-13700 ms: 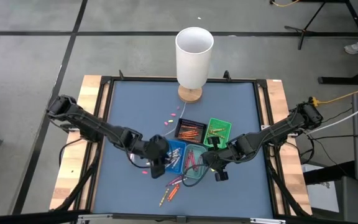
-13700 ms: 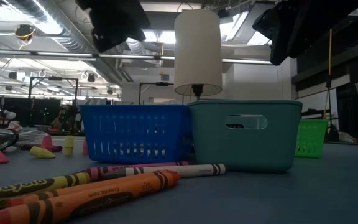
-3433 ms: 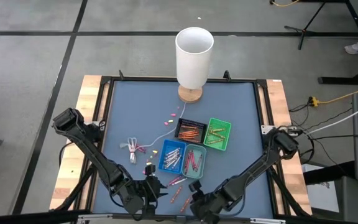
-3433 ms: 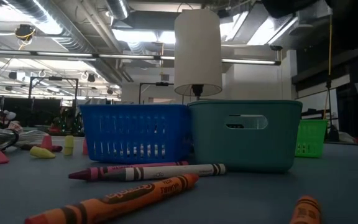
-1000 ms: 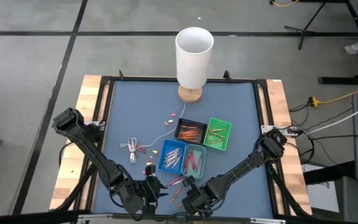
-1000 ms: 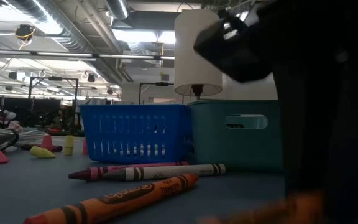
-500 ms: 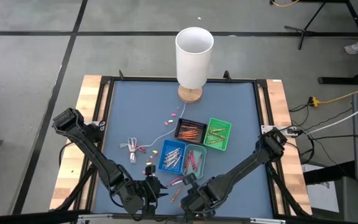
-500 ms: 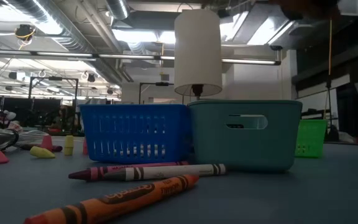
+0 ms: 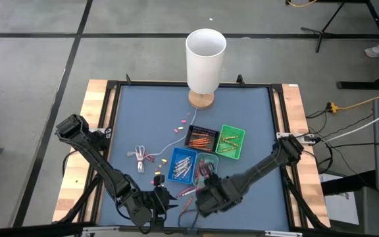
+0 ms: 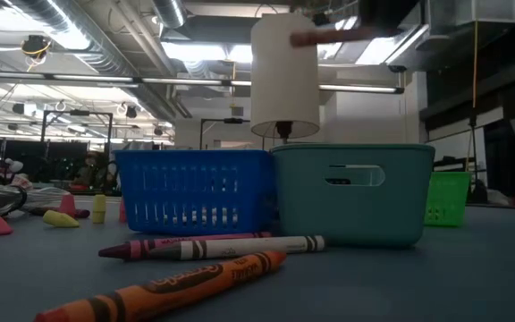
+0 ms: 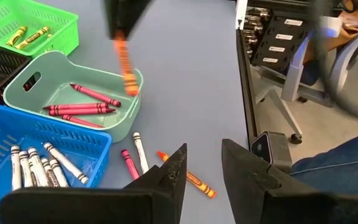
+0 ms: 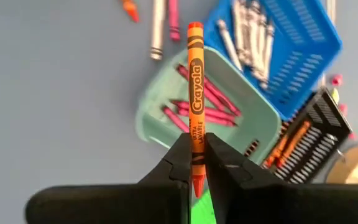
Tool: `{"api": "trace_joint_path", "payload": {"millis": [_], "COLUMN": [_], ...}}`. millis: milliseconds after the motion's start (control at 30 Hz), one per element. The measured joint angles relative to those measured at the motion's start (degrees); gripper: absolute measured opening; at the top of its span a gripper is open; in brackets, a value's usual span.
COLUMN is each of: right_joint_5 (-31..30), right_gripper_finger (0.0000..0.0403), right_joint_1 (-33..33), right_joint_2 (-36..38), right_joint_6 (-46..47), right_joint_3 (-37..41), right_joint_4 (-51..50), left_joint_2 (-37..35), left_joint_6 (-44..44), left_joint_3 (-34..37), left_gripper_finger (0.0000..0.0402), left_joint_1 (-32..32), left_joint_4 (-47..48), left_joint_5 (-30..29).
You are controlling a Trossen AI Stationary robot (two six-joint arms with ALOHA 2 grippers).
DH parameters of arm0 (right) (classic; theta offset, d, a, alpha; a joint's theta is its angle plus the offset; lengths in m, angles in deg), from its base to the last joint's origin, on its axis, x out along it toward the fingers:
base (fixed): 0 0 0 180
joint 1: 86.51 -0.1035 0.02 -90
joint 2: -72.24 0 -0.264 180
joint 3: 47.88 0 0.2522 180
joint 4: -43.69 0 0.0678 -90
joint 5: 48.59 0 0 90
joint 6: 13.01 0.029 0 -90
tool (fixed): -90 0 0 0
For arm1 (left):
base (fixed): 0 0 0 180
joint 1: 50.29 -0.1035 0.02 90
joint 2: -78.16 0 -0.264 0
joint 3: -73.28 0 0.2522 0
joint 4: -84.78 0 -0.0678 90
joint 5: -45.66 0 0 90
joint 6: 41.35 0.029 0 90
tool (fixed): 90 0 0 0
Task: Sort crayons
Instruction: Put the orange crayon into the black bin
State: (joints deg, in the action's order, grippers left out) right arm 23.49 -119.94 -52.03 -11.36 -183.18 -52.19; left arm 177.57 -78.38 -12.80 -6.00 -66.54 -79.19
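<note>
Blue counter (image 9: 143, 118) carried small baskets. Right end effector (image 12: 194, 163) was clamped on an orange crayon (image 12: 195, 102), raised over the teal basket (image 12: 253, 134) of red crayons (image 11: 82, 107). Left end effector (image 11: 201, 165) waited at the near edge, fingers parted, holding nothing.

Orange crayon (image 12: 195, 93) with black lettering, between dark fingers. Teal tray (image 12: 247, 134): red/pink crayons (image 11: 82, 109). Blue tray (image 11: 17, 127): white crayons (image 11: 48, 165). Green tray (image 11: 27, 31): yellow crayons (image 11: 30, 36). Black tray (image 9: 201, 138): orange ones. Mat (image 9: 150, 118) slate blue, lampshade (image 9: 205, 60) white.
</note>
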Motion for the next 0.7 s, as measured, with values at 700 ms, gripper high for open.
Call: {"api": "trace_joint_path", "payload": {"millis": [700], "right_joint_5": [-4.49], "right_gripper_finger": [0.0027], "right_joint_1": [20.67], "right_joint_2": [0.06], "right_joint_6": [1.52], "right_joint_3": [0.0], "right_joint_4": [-3.68], "left_joint_2": [-0.01], "left_joint_6": [0.02], "left_joint_3": [-0.01], "left_gripper_finger": [0.0086], "left_joint_1": [-0.01], "left_joint_4": [0.0], "left_joint_5": [-0.02]}}
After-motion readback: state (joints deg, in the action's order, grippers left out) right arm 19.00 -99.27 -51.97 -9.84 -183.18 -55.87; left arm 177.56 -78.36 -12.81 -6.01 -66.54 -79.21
